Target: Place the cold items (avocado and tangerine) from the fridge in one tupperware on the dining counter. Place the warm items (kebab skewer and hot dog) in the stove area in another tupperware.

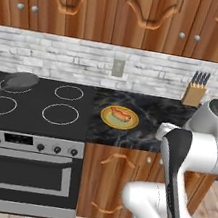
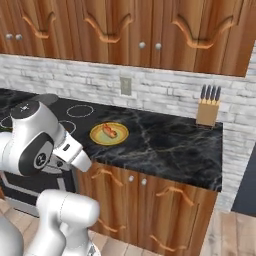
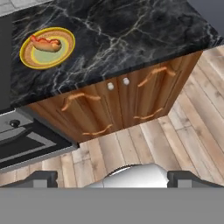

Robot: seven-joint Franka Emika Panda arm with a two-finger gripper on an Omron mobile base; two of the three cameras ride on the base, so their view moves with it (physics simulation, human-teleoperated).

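Gripper (image 3: 112, 177) spread wide, empty, hanging over floor short of the cabinets | step: I'm lining up on the warm items | hot dog (image 1: 120, 115) sits on yellow plate (image 1: 106, 120) on black counter (image 1: 151, 108) beside stove (image 1: 29, 112) | next: I reach forward and down onto it.

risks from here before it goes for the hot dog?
1. The hot dog lies off-centre, toward the rim of the yellow plate; a low approach could catch the rim and slide the plate on the counter.
2. The gripper, jaws open, hangs out over the floor in front of the cabinets, so the reach must clear the counter edge.
3. No tupperware in sight, so the carry likely means a drive with the hot dog held.
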